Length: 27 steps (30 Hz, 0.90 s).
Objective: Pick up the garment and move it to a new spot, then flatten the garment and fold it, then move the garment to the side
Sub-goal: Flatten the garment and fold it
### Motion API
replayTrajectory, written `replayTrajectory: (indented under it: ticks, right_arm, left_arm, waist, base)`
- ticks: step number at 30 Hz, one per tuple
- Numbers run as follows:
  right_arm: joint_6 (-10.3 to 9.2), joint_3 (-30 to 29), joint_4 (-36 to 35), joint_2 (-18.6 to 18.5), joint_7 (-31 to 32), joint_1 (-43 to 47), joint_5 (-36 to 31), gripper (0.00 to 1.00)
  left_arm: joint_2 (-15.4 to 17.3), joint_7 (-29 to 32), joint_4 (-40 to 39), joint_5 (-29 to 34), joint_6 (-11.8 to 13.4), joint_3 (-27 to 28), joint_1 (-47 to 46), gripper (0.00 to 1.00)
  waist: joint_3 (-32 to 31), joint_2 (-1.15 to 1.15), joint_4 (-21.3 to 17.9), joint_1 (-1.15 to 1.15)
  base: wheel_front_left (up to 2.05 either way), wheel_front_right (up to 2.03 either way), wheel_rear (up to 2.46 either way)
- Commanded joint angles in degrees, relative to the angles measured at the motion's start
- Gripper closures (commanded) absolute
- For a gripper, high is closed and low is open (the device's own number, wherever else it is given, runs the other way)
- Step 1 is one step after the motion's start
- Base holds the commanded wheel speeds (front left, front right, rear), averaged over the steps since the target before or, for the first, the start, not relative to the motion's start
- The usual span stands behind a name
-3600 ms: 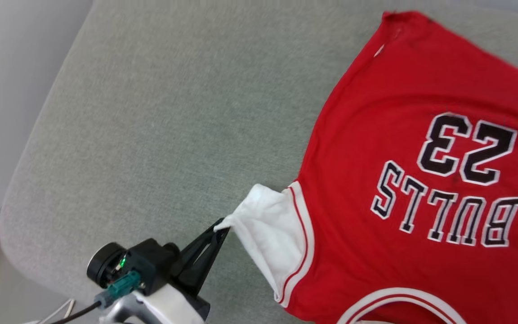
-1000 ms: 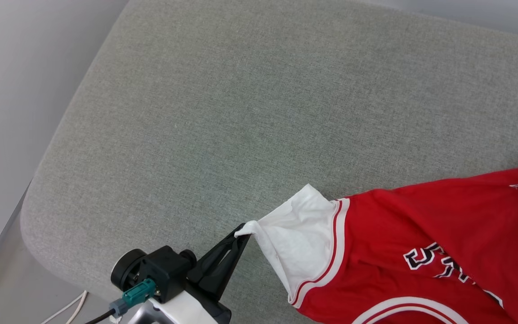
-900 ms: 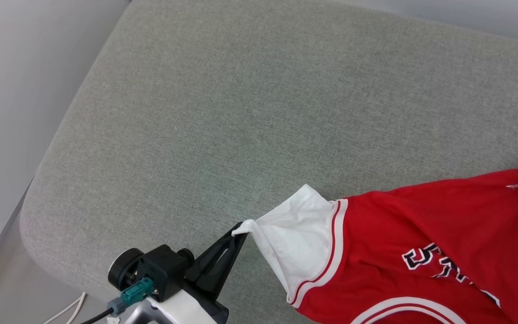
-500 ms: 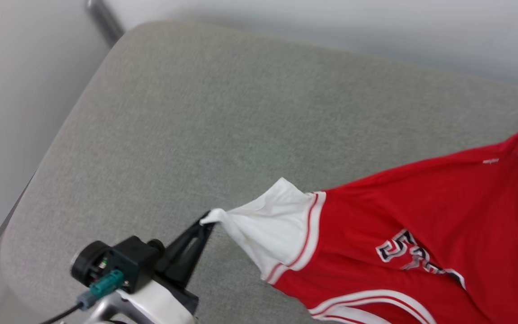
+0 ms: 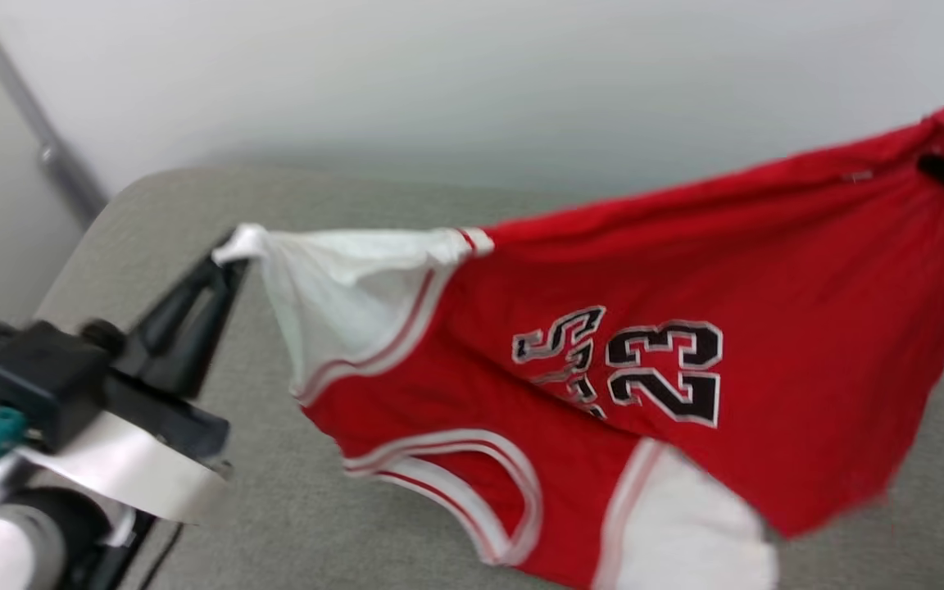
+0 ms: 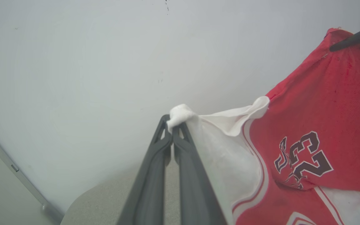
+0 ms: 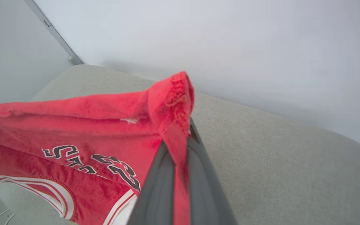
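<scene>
The garment (image 5: 644,328) is hanging over the cushion (image 5: 275,492), its long axis running from claw to claw: the left claw (image 5: 226,254) is pinching the white sleeve tip, the right claw (image 5: 931,164) is pinching a red hem corner.

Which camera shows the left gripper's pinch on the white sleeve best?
The left wrist view: the left gripper is sharp and close, fingers shut on the white sleeve tip of the garment. The head view shows that pinch from the side, motion-blurred. The right wrist view shows the right gripper shut on a red corner.
</scene>
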Motion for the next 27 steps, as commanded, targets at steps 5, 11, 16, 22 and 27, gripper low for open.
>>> replayTrajectory:
  ticks: [5, 11, 16, 22, 27]
  right_arm:
    - [-0.01, -0.76, -9.29, 0.13, -0.33, -1.17, 2.71, 1.00]
    - [-0.01, -1.52, -15.11, 1.02, -2.65, -3.00, 3.56, 1.00]
    - [-0.01, -1.29, -18.14, 1.53, -5.15, -4.15, 3.51, 1.00]
    - [-0.01, -1.87, -19.80, 1.74, -9.84, -7.54, 2.95, 1.00]
    - [-0.01, -1.82, -19.10, 1.01, -13.65, -12.44, 0.69, 1.00]
  left_arm:
    - [3.03, 0.47, -3.77, -1.40, 0.77, 5.99, -5.10, 1.00]
    - [5.53, 0.06, -5.80, -2.40, 0.77, 12.22, -12.16, 1.00]
    - [7.19, 0.69, -6.02, -3.91, -0.18, 16.03, -19.16, 1.00]
    - [8.44, 1.70, -3.64, -4.73, -1.48, 17.78, -28.01, 1.00]
    - [8.07, 1.75, -0.05, -4.77, -3.63, 16.43, -36.34, 1.00]
  waist:
    - [-2.77, 0.00, -5.83, 0.00]
    - [-2.33, 0.00, -9.54, 0.00]
    - [-0.49, 0.00, -11.79, 0.00]
    - [3.84, 0.00, -13.56, 0.00]
    - [9.25, 0.00, -14.26, 0.00]
  base:
    - [0.00, 0.00, 0.00]
    - [0.00, 0.00, 0.00]
    - [0.00, 0.00, 0.00]
    - [0.00, 0.00, 0.00]
    - [0.00, 0.00, 0.00]
